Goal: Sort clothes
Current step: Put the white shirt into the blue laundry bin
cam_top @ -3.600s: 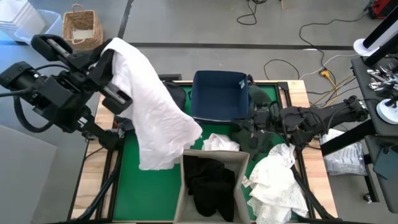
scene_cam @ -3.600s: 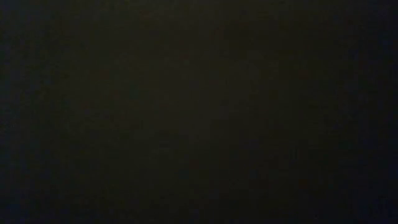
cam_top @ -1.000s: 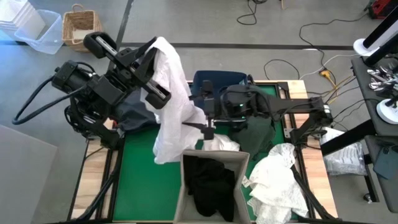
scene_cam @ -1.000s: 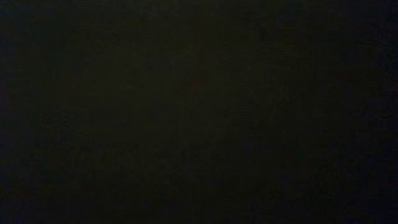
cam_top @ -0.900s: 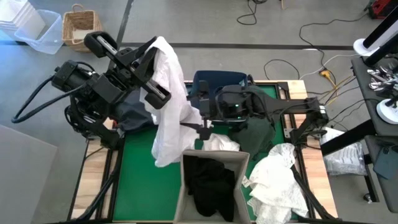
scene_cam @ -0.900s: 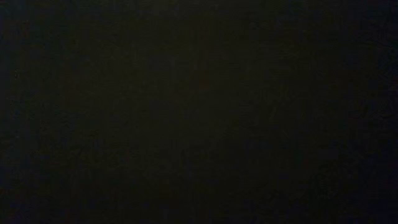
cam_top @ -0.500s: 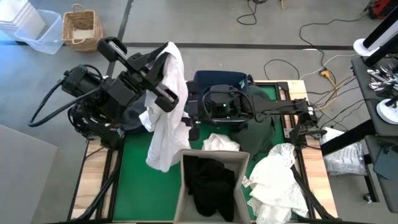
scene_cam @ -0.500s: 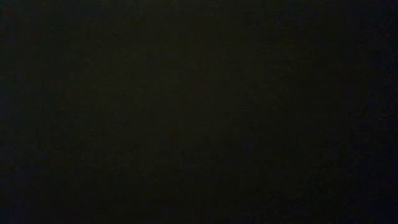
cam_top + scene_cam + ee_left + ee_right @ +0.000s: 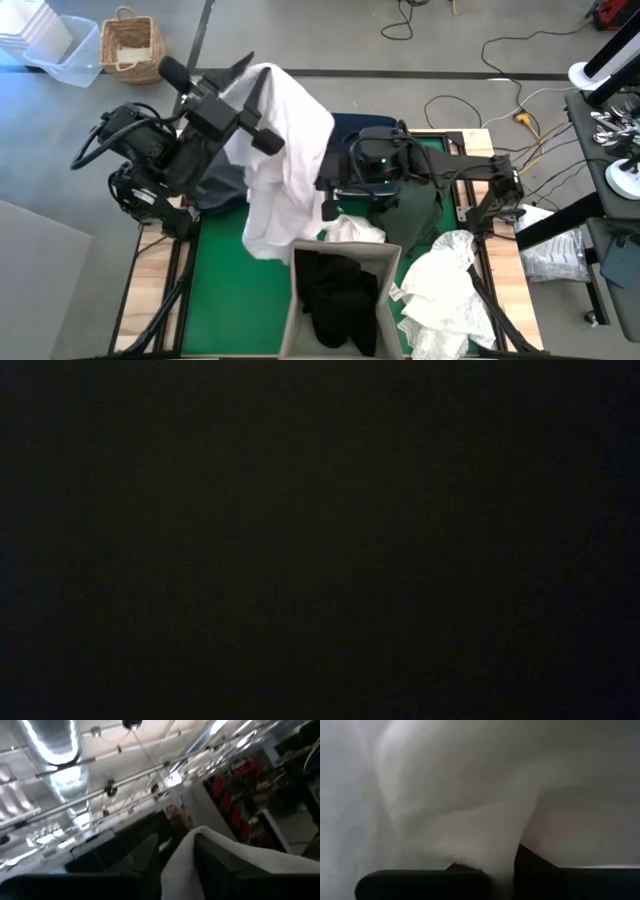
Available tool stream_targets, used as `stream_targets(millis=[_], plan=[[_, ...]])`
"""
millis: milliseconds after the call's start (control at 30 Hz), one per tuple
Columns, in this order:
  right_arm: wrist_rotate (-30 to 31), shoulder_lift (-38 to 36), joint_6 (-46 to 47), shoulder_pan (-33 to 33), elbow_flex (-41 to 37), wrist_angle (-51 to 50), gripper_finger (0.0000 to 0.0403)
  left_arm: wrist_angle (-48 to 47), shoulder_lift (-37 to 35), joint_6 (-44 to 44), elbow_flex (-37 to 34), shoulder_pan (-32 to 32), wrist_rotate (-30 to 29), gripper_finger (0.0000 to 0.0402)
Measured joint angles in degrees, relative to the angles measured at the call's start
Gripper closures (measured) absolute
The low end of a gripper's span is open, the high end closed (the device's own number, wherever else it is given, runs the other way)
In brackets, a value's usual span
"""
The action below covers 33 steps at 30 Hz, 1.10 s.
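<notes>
A big white garment (image 9: 285, 150) hangs from my raised left gripper (image 9: 258, 88), over the table's left half; its lower end (image 9: 262, 240) reaches the green mat. My right gripper (image 9: 325, 200) reaches in from the right and is shut on the garment's right side. A crumpled white garment (image 9: 355, 230) lies behind the beige bin (image 9: 300, 300), which holds black clothes (image 9: 338, 290). Another white garment (image 9: 445, 290) lies at the near right. A dark green one (image 9: 415, 210) sits under the right arm. The low view is dark. My left gripper is letting go of the white garment at its top (image 9: 180, 862), opening its two fingers (image 9: 220, 867), which point upward. The cloth drapes over the gripper and hangs slack below it. My right gripper pinches a fold of the hanging white garment's right side (image 9: 502, 855) between its fingers (image 9: 420, 880), coming level from the table's right. One layer or several, I cannot tell. The cloth fills its wrist view.
The navy bin (image 9: 370, 128) stands at the far middle, partly behind the right arm and the cloth. A dark grey garment (image 9: 220, 185) lies under the left arm. Bare green mat (image 9: 225, 290) shows at the near left. A wicker basket (image 9: 132, 42) stands on the floor.
My left gripper has swung toward the table's far right and tipped, carrying the white garment with it. My right gripper reached left into the hanging cloth, then drew back a little to the right. The garment's right side has spread out wider.
</notes>
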Motion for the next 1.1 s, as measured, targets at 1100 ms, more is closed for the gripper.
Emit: stream_targets(millis=[1100], plan=[[0.68,-7.82,-2.08,-11.52,14.08,-3.11,0.0394,-9.83,-0.85,-4.72,-0.46,-0.61,-17.48,0.0146]])
